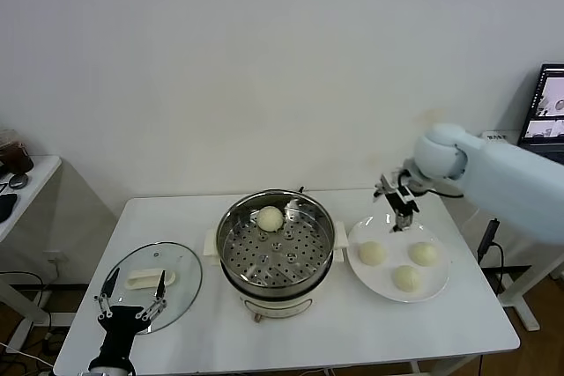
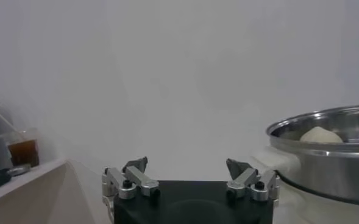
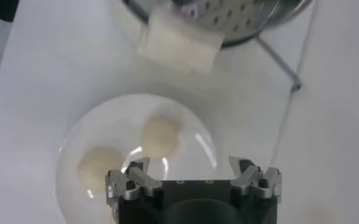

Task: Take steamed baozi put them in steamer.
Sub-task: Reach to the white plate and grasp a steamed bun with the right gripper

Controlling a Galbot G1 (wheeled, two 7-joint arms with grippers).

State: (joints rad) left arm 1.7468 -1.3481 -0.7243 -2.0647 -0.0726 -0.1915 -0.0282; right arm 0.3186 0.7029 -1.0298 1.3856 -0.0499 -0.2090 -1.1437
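The steamer (image 1: pixel 236 257) stands mid-table with one baozi (image 1: pixel 270 218) on its perforated tray at the far side. Three more baozi (image 1: pixel 371 253) (image 1: pixel 424 254) (image 1: pixel 406 278) lie on the white plate (image 1: pixel 397 233) to its right. My right gripper (image 1: pixel 401 207) is open and empty, above the plate's far edge. In the right wrist view the right gripper (image 3: pixel 194 167) hangs over the plate (image 3: pixel 194 119), with two baozi (image 3: pixel 161 137) (image 3: pixel 100 167) below. My left gripper (image 1: pixel 132 295) is open and empty at the front left; in the left wrist view (image 2: pixel 188 165) the steamer (image 2: pixel 325 161) and its baozi (image 2: pixel 319 135) show beside it.
A round glass lid (image 1: pixel 176 297) with a cream oblong handle (image 1: pixel 150 277) lies flat at the front left, under my left gripper. A side table (image 1: pixel 26 184) stands at the left, with a cup of dark drink (image 2: pixel 22 151). A monitor (image 1: pixel 551 103) is at the right.
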